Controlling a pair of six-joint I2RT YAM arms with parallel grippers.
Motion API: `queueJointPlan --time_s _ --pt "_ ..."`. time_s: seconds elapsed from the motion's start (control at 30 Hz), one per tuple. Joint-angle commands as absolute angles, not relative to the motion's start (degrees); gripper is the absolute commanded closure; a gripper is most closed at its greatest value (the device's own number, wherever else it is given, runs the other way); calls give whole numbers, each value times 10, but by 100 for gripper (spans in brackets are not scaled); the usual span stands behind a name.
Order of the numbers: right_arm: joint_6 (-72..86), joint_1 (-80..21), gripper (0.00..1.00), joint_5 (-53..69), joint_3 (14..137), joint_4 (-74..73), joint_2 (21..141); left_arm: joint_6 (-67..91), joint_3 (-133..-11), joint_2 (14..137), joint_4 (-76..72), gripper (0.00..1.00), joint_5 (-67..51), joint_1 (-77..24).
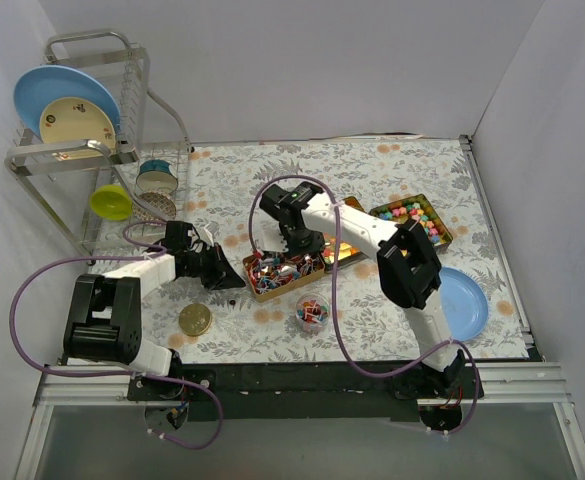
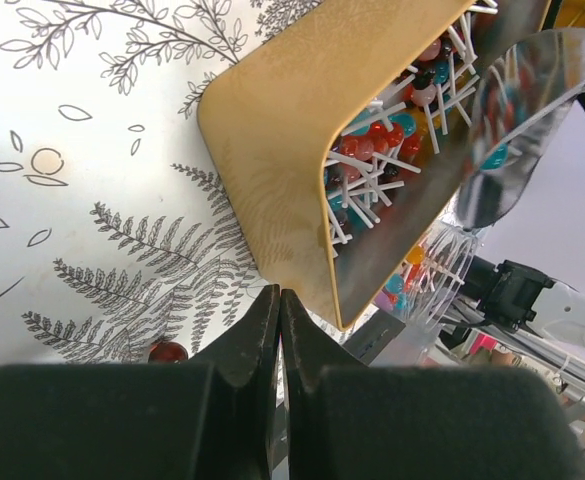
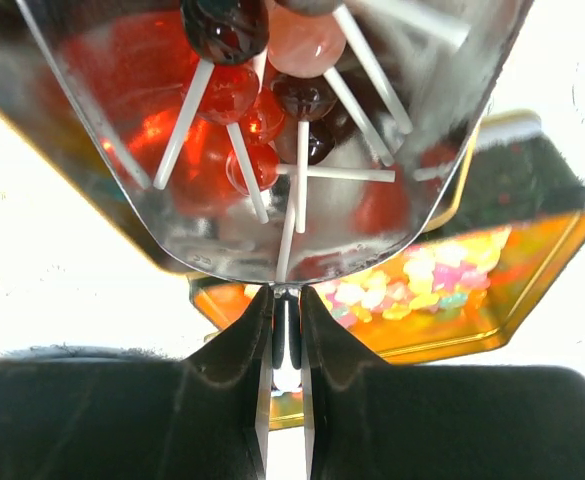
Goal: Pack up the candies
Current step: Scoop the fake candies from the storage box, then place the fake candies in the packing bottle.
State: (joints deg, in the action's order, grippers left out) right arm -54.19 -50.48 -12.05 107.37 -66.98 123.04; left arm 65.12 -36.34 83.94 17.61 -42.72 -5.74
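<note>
Right wrist view shows the right gripper (image 3: 287, 292) with its fingers pressed nearly together on the handle of a silvery scoop. The scoop lies straight beyond the tips, with lollipops in it, over the lollipop tin (image 1: 272, 294). From the top I see that arm reaching in over the tin's far side, wrist bent down. The clear cup (image 1: 313, 312), holding lollipops with white sticks, stands just beside the tin's near edge, toward the bases, and I judge the right arm the nearer one. My left gripper (image 2: 279, 297), fingers pressed together on nothing, lies low just beside the tin's left corner, with a loose red candy (image 2: 167, 352) on the cloth beside it.
</note>
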Motion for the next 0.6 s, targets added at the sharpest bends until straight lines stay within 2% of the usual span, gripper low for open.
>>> queueJointPlan --time_s 0.0,0.23,0.27,0.33,0.43,0.57 --pt "-547 -489 99 -93 1056 -671 1166 625 -392 838 174 100 -440 -55" --pt "-577 -471 99 -97 980 -701 1080 614 -396 823 176 100 -428 -55" --pt "-585 -471 99 -110 962 -706 1065 603 -395 820 174 95 -432 -55" --pt "-599 -475 99 -130 916 -714 1030 595 -392 813 166 71 -435 -55" --pt "-609 -479 99 -154 876 -733 989 595 -390 807 163 59 -422 -55" --pt "-627 -497 99 -211 823 -748 946 585 -389 801 158 51 -410 -55"
